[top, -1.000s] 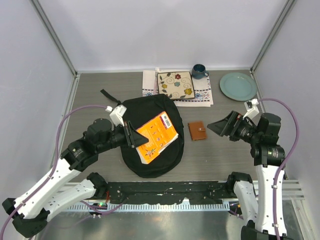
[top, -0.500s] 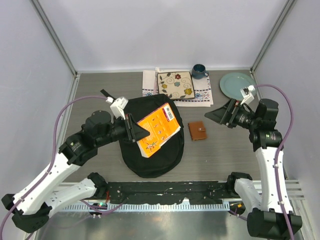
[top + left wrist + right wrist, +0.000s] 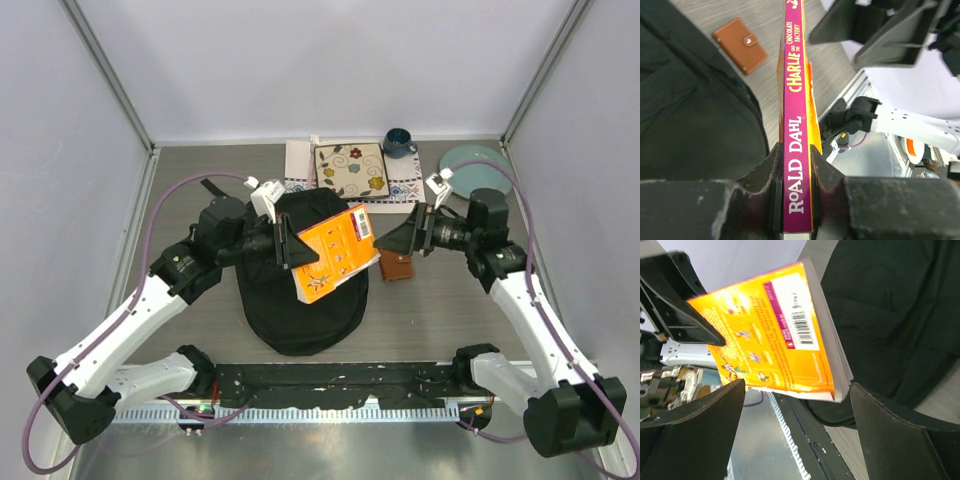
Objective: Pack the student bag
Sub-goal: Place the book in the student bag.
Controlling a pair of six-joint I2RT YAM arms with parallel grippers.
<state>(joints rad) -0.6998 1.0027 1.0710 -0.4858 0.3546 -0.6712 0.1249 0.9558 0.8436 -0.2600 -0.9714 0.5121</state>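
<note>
Above the student bag (image 3: pixel 300 315), which is lying flat beneath both arms, the left gripper (image 3: pixel 288 246) is clamping an orange paperback (image 3: pixel 338 256) narrowly at its spine end, while the right gripper (image 3: pixel 402 238) is hovering wide and empty at the bag's right edge, facing the book's free corner. A nudge there is likely risking twisting the book loose, and with no bag opening showing, releasing now would be dropping it on closed fabric.
</note>
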